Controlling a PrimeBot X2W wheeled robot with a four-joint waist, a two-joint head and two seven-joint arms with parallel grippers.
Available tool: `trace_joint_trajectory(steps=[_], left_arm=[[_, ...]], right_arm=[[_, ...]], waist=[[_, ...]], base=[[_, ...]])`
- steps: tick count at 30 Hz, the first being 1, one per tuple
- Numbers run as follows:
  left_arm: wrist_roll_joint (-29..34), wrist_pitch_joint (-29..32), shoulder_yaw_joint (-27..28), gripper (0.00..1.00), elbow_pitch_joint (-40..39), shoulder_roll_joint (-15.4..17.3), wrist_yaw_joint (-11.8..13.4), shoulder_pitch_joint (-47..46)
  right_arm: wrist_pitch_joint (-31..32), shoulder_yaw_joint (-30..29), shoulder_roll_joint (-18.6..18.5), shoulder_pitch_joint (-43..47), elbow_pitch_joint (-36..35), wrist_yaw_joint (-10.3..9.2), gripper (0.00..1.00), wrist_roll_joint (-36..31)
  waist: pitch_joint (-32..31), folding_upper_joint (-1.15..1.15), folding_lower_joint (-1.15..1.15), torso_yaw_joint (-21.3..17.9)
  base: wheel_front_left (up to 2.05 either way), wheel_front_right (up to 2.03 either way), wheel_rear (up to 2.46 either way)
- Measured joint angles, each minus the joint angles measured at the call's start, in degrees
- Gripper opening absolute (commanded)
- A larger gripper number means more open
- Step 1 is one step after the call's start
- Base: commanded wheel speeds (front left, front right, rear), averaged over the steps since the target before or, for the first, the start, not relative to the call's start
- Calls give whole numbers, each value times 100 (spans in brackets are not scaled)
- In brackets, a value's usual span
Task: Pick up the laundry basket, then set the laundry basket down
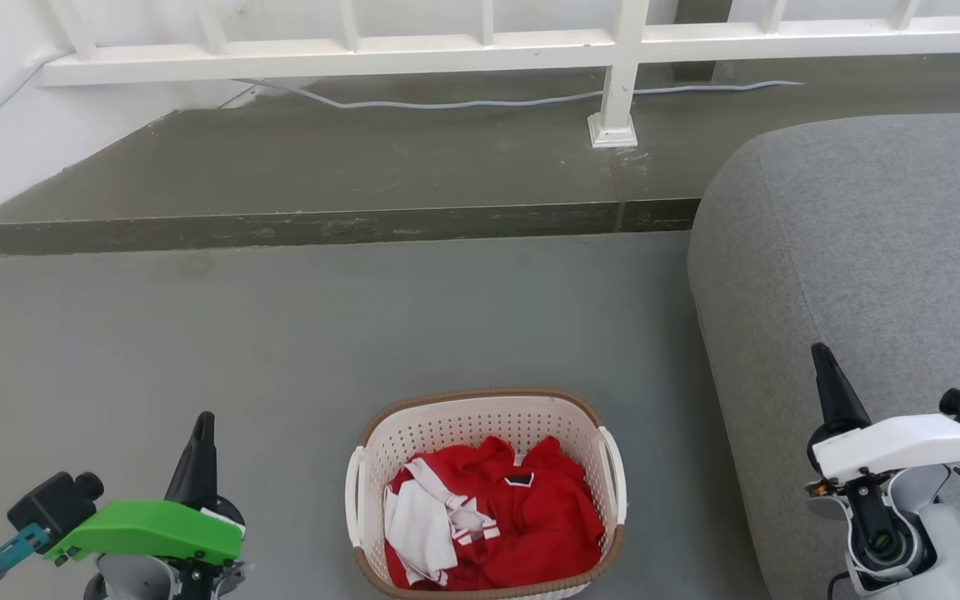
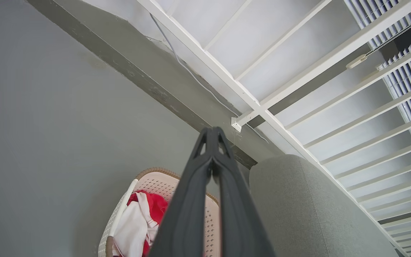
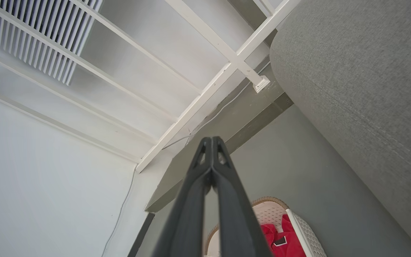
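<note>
While it sits upright, the laundry basket has handles left and right.

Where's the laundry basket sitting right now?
Head view, bottom centre: the laundry basket stands on the grey floor between the left gripper and right gripper, touching neither, left of the grey sofa.

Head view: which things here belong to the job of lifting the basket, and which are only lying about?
For the job: laundry basket, left gripper, right gripper, both shut and apart from it.
Only about: red and white clothes inside the basket, grey sofa, white railing, cable on the step.
</note>
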Motion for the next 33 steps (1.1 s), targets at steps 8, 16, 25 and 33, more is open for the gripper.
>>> trace_joint_trajectory(steps=[8,16,25,33], left_arm=[[-543,147,103,0,11,-5,-41,-4],[-988,303,233,0,27,-12,-46,-19],[-1579,466,371,0,35,-20,-49,-52],[-2041,608,471,0,52,-27,-93,-54]], right_arm=[[135,-143,29,0,-46,9,0,494],[303,-292,79,0,-97,44,0,1002],[477,-459,123,0,-145,48,0,1557],[612,-603,174,0,-201,51,0,2064]], waist=[[-8,0,0,2],[-15,0,0,3],[-24,0,0,4],[-31,0,0,6]], base=[[0,0,0],[0,0,0],[0,0,0],[0,0,0]])
